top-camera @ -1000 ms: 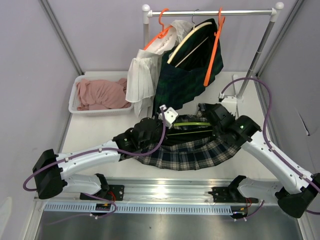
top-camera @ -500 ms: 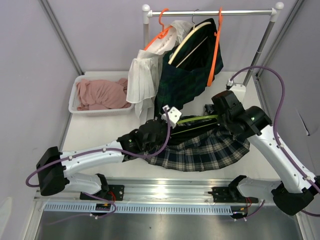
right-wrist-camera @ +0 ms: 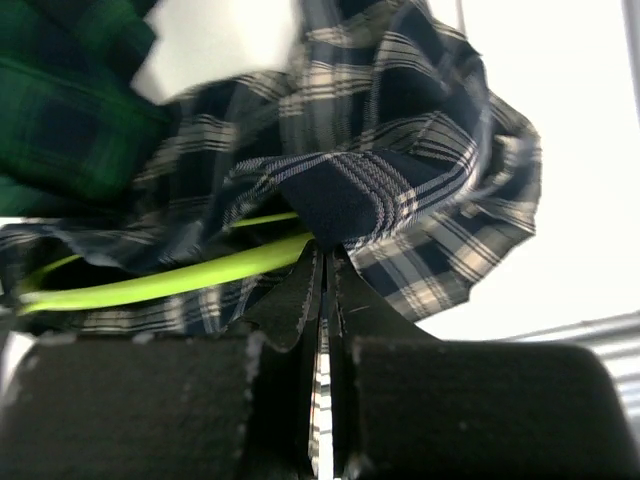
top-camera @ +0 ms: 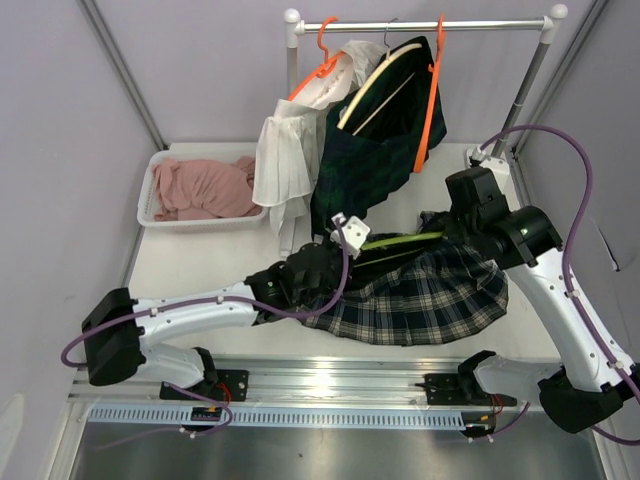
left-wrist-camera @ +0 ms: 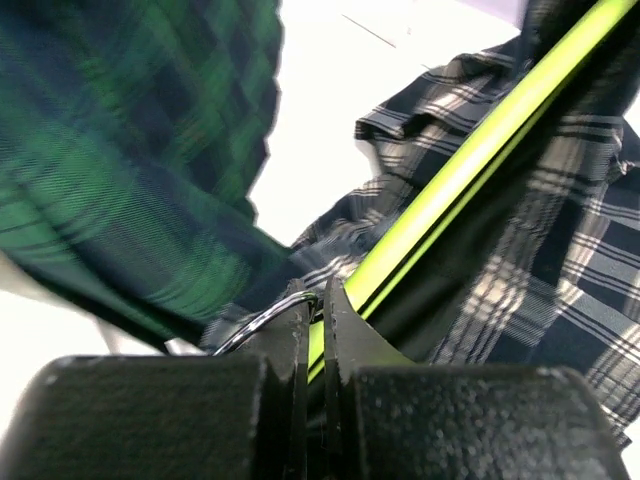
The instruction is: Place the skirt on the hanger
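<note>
A navy-and-white plaid skirt [top-camera: 420,295] hangs lifted over the table's middle, draped around a lime-green hanger [top-camera: 400,241]. In the left wrist view my left gripper [left-wrist-camera: 318,300] is shut on the green hanger [left-wrist-camera: 470,165] right beside its metal hook [left-wrist-camera: 262,318]. My right gripper [right-wrist-camera: 322,258] is shut on the skirt's dark waistband [right-wrist-camera: 345,200], with plaid cloth pinched between its jaws and the hanger's green bar [right-wrist-camera: 170,280] just to its left. From above, the left gripper [top-camera: 335,250] holds the hanger's middle and the right gripper [top-camera: 448,232] holds its right end.
A clothes rail [top-camera: 420,24] at the back carries orange hangers [top-camera: 428,95], a white garment [top-camera: 285,155] and a dark green plaid garment [top-camera: 365,150] hanging close above the skirt. A white basket [top-camera: 152,190] with pink clothing [top-camera: 205,187] stands at the back left.
Both arms have carried the hanger and skirt slightly to the right. The right arm has risen toward the rail's right post, and the skirt hangs more fully spread.
</note>
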`<state>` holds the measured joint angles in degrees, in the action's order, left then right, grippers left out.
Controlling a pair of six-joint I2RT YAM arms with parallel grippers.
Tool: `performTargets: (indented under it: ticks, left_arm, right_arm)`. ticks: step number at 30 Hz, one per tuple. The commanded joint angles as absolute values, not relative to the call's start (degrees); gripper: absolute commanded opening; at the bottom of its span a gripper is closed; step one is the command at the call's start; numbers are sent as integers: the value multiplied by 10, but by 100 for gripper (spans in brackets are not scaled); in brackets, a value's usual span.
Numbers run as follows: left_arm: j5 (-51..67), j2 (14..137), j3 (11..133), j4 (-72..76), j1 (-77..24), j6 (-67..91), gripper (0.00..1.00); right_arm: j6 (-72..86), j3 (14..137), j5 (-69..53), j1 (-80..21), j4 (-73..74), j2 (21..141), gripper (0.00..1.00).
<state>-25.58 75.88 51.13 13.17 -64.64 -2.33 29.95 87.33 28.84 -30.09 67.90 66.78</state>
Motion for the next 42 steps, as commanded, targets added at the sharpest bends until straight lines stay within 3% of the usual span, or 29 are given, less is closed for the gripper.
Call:
performTargets:
  ticks: [1, 8, 22, 29, 37, 42]
  left_arm:
    - [-194, 823, 509, 14, -668, -19, 0]
    - [-202, 860, 514, 11, -667, -10, 0]
    - [-192, 756, 612, -32, -667, -22, 0]
    - [-204, 719, 666, -64, -667, -40, 0]
    - [-219, 719, 811, -148, -662, -80, 0]
    - [-178, 714, 820, -147, -649, -75, 0]
  right_arm:
    - [301, 904, 228, -314, 574, 643, 0]
    - [299, 906, 212, -302, 569, 641, 0]
    - [350, 795, 221, -386, 541, 608, 0]
    - [346, 820, 224, -397, 571, 594, 0]
    - [341, 888, 229, -407, 606, 591, 0]
    - [339, 896, 214, -417, 621, 579, 0]
